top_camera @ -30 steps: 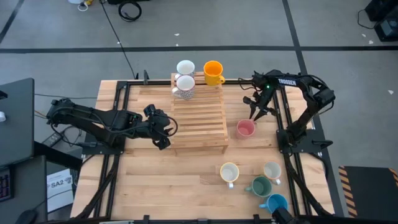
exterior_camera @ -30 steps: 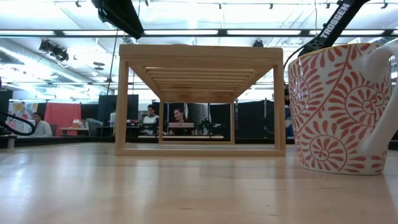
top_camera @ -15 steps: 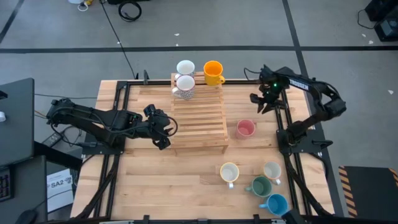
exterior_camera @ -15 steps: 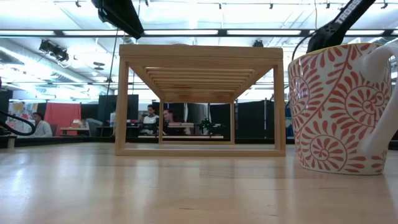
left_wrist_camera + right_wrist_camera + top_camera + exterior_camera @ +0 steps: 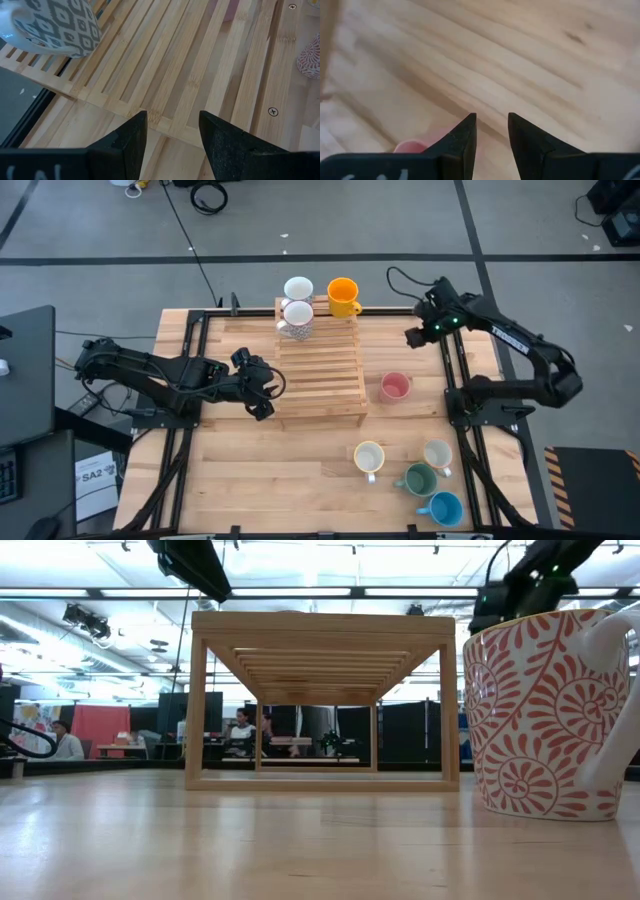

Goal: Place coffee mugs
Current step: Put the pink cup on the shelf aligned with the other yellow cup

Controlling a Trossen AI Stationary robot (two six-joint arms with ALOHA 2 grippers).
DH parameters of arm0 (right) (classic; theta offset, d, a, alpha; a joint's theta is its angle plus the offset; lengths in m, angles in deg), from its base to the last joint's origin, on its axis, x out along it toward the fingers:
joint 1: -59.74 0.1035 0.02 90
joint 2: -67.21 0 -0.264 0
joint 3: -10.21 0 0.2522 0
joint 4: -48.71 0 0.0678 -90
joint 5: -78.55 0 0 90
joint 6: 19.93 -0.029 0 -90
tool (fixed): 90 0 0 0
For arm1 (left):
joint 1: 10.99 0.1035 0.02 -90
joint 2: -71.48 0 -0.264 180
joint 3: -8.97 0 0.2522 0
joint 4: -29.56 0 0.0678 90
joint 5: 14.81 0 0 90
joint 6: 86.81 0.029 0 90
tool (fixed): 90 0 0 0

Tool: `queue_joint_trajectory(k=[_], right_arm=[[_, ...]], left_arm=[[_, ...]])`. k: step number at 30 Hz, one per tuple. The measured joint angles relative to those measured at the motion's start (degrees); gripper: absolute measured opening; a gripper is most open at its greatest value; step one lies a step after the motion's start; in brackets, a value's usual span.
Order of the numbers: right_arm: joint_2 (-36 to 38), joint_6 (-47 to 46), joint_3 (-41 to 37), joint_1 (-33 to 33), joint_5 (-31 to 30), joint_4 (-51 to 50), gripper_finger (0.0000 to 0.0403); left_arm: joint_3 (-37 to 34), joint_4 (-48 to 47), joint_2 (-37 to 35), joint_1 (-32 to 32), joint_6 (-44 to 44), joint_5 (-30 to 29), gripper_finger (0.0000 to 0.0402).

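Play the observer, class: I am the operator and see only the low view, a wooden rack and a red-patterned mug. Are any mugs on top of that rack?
Observer: Yes, a grey-patterned mug stands on the wooden rack, near its far left corner.
Operator: Where is the right gripper?
Observer: The right gripper hangs over the table to the right of the rack, open and empty.
Operator: Which loose mug is nearest to it?
Observer: A pink mug, upright on the table beside the rack's right side.

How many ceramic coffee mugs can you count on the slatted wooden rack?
3, all at the slatted wooden rack's far end: white mug, patterned white mug and orange mug. None seem hidden.
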Motion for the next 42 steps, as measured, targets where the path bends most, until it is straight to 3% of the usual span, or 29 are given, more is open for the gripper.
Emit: queue_joint_trajectory(k=[13, 21, 27, 32, 37, 42], right_arm=[[3.70, 17.36, 0.00, 15.42, 0.02, 0.56, 0.0117], [3.65, 22.56, 0.00, 26.97, -6.82, 5.39, 0.0117], [3.63, 27.28, 0.00, 32.93, -7.52, 6.15, 0.0117], [2.83, 35.19, 0.00, 36.84, -8.78, 6.58, 0.0117], [-1.05, 35.55, 0.00, 38.45, -14.84, 7.39, 0.0117], [-5.56, 35.58, 0.00, 38.47, -16.24, 8.82, 0.0117]], left_arm=[[0.00, 0.02, 0.00, 0.00, -0.02, -0.02, 0.0185], [0.00, 0.04, 0.00, 0.00, -0.05, 0.00, 0.0185], [0.00, 0.04, 0.00, 0.00, -0.42, 0.00, 0.0185], [0.00, 0.04, 0.00, 0.00, -0.44, -0.02, 0.0185], [0.00, 0.11, 0.00, -0.02, -0.44, 0.00, 0.0185], [0.00, 0.81, 0.00, -0.04, -0.44, -0.02, 0.0185]])
